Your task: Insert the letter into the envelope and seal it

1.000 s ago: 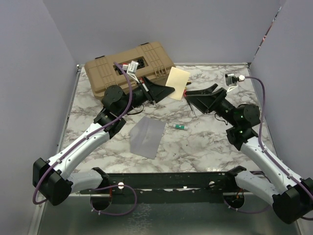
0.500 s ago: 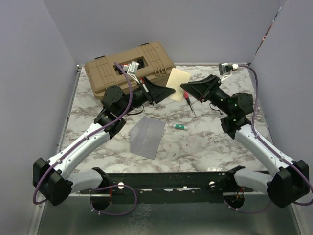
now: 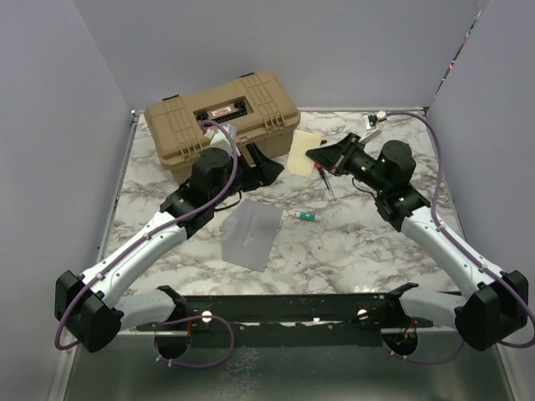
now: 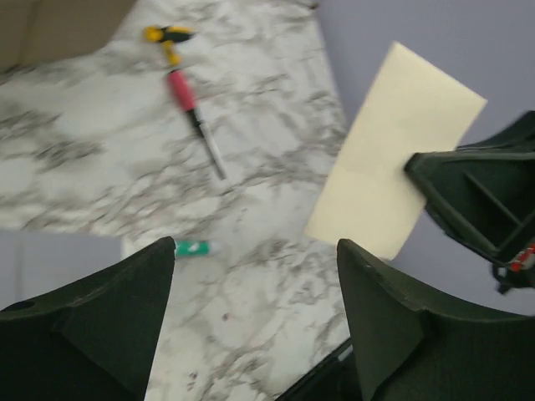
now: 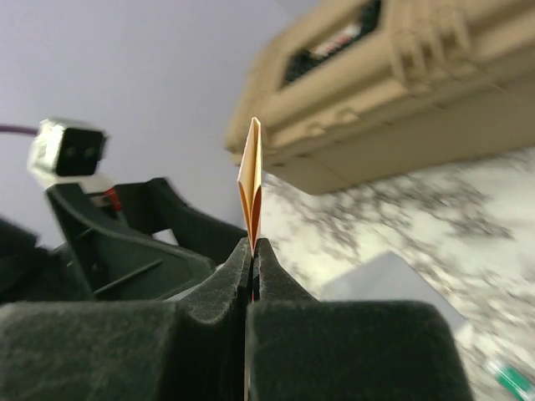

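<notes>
Far left, at the back: a tan case (image 3: 221, 121), lid shut, sitting on the marble table (image 3: 368, 242). Just in front of the case: the left gripper (image 3: 266, 164), tipped over and pointing to the right. Has its two black fingers (image 4: 92, 334) spread wide apart. Holds nothing at all, with only table and a small tube showing through the gap. Closer to the front and a bit left of the middle: the envelope (image 3: 248, 234), grey-lilac, lying flat on the table. Touches no gripper. Next along: the letter (image 3: 301, 144), pale tan, up in the air between the two grippers and near the right end of the case. Shows a faint fold line across its middle in the left wrist view. Hangs apart from the left fingers, out in front of them. Down on the table under that spot: a small tube (image 3: 306, 215), green with a white end, just to the right of the envelope. A little farther back: a screwdriver (image 3: 324, 177) with a red handle, lying flat near the tips of the right arm. Last, the right gripper (image 3: 321, 157), pointing left toward the other one. Pinches one edge of the letter, fingers squeezed nearly together with only the thin sheet between them. In the right wrist view, holds the letter standing up on its edge, with the case behind it and the envelope low on the right.
</notes>
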Motion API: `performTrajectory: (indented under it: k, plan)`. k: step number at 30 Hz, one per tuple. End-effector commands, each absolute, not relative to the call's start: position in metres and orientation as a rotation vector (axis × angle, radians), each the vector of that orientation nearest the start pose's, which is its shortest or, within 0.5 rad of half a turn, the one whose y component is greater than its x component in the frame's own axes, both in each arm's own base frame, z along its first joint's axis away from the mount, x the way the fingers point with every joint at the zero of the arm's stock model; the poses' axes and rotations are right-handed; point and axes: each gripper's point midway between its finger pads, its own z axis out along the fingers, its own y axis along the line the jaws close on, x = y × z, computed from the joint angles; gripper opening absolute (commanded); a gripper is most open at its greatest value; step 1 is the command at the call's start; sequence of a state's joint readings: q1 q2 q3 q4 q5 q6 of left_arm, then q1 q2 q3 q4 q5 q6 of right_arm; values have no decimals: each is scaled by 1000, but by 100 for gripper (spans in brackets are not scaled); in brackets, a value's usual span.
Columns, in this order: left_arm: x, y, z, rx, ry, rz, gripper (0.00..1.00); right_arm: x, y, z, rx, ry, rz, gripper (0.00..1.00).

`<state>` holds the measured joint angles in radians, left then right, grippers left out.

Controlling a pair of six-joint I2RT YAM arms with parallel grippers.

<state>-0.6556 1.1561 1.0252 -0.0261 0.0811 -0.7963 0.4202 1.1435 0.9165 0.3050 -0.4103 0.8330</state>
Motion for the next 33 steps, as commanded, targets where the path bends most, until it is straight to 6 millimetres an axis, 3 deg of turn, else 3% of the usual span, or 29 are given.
performTrajectory:
  k: [1,5,8,12,17,21,26,30,33]
  plan:
    - [287,-197,194,-285,2194,-522,80,338,228,237,74,1982,973,1]
    - [247,-173,115,-469,2363,-444,87,343,238,184,88,2104,964,1]
    - [227,-161,89,-574,2391,-439,94,348,249,161,76,2148,943,0]
    - [214,-158,79,-588,2423,-455,97,361,256,136,92,2175,898,0]
    - [180,-176,55,-505,2598,-461,97,388,247,112,148,2112,754,0]
    - [164,-173,47,-505,2656,-410,97,400,246,92,145,2131,695,0]
    - [157,-170,45,-508,2684,-395,99,400,258,80,103,2135,756,1]
    - [150,-189,34,-423,2750,-509,97,401,261,73,88,2140,769,0]
    - [148,-193,32,-394,2772,-524,95,400,263,71,51,2142,765,0]
